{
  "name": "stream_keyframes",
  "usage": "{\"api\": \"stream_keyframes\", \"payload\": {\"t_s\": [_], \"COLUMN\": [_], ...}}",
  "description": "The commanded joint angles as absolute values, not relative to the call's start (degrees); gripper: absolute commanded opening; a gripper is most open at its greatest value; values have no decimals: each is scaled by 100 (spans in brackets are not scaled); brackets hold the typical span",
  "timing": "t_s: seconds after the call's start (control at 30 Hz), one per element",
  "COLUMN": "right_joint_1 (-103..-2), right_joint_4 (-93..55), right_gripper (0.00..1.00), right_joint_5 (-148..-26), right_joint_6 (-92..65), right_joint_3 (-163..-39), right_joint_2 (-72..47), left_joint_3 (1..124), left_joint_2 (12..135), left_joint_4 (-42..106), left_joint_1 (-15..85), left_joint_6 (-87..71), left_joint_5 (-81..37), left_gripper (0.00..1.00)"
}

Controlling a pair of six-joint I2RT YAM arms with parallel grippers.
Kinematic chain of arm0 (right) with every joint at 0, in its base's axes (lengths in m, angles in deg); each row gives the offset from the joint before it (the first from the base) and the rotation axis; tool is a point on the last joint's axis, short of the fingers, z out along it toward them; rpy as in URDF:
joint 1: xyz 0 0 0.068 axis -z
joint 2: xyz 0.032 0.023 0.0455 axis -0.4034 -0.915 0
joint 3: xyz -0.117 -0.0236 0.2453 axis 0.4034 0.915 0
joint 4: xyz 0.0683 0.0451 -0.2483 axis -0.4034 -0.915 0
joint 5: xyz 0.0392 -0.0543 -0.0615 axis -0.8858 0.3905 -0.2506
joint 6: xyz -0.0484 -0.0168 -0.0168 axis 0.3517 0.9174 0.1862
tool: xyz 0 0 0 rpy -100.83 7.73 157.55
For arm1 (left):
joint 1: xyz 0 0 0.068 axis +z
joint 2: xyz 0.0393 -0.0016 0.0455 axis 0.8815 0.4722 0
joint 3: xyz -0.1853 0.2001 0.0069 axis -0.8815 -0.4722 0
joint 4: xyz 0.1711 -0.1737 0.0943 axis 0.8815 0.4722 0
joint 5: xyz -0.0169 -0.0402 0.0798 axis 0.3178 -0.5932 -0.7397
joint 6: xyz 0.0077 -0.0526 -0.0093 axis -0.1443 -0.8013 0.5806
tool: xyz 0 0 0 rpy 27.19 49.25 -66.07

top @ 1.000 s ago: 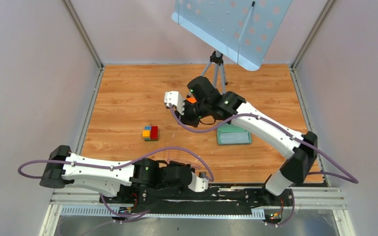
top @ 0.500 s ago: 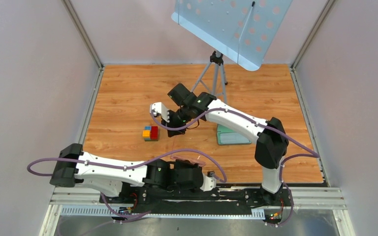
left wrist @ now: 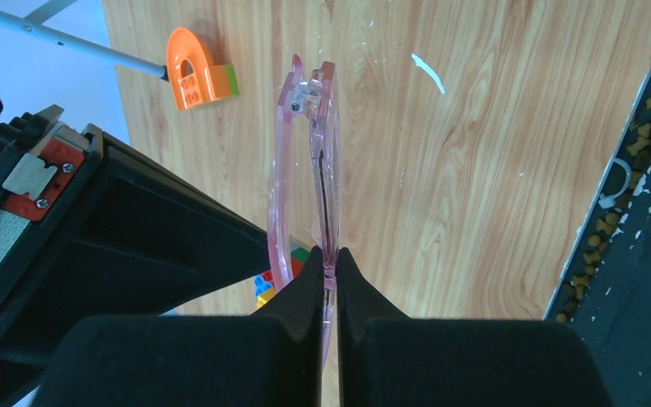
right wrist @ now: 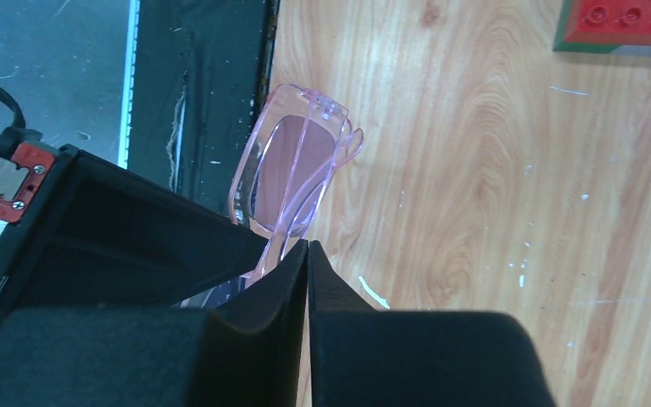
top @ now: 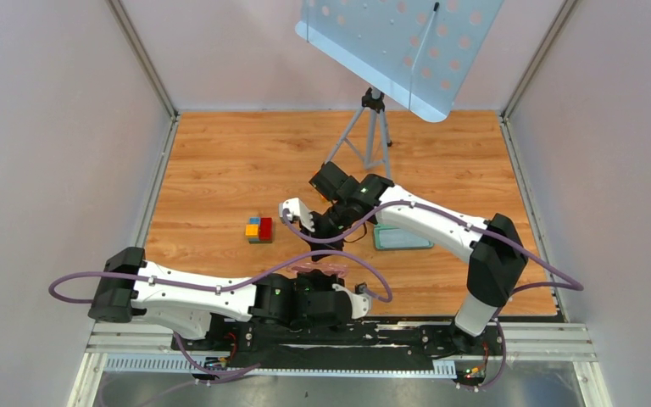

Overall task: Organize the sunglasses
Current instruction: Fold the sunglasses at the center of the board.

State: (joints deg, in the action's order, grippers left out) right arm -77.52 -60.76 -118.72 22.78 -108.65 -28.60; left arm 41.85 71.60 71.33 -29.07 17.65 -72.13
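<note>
The sunglasses (left wrist: 305,170) are pale pink and translucent, folded, and stand on edge in the left wrist view. My left gripper (left wrist: 329,254) is shut on their near end. In the top view the sunglasses (top: 318,267) are a faint pink strip just above the left gripper (top: 324,281), near the table's front edge. My right gripper (right wrist: 308,246) is shut, with nothing showing between its fingers. The sunglasses (right wrist: 292,178) lie just past its tips, and their frame passes to the left of the left finger. In the top view the right gripper (top: 312,250) points toward the near edge.
An open green case with grey inside (top: 403,237) lies right of centre, partly under the right arm. A stack of coloured blocks (top: 259,230) sits to the left. An orange arch block (left wrist: 195,68) lies farther back. A tripod with a perforated panel (top: 371,127) stands at the back.
My right gripper has swung from the far middle of the table toward the near edge, up to the sunglasses. The left arm has shifted a little to the right with the sunglasses in its gripper.
</note>
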Motion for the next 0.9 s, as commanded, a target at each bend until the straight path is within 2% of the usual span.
{"api": "stream_keyframes", "payload": {"t_s": [0.0,0.2,0.4,0.63,0.87], "right_joint_1": [-7866,-8010,-7767,-6933,-6876], "right_joint_4": [-6202,-6199,-6321,-6496,-6508], "right_gripper": [6,6,6,14,19], "right_joint_5": [-12575,-12801,-12051,-11755,-11069], "right_joint_6": [2049,1912,1909,2065,2237], "right_joint_3": [-10714,-10660,-11049,-11778,-11330], "right_joint_2": [-2890,-3063,-2859,-2415,-1716], "left_joint_3": [4163,4193,4198,4212,4590], "left_joint_2": [7013,6931,6934,7013,7565], "left_joint_4": [7067,7002,7116,7445,7902], "left_joint_1": [-2950,-2950,-2950,-2950,-2949], "left_joint_6": [1624,1749,1543,1336,1265], "left_joint_5": [-7397,-7534,-7227,-6080,-4843], "left_gripper": [0,0,0,0,0]}}
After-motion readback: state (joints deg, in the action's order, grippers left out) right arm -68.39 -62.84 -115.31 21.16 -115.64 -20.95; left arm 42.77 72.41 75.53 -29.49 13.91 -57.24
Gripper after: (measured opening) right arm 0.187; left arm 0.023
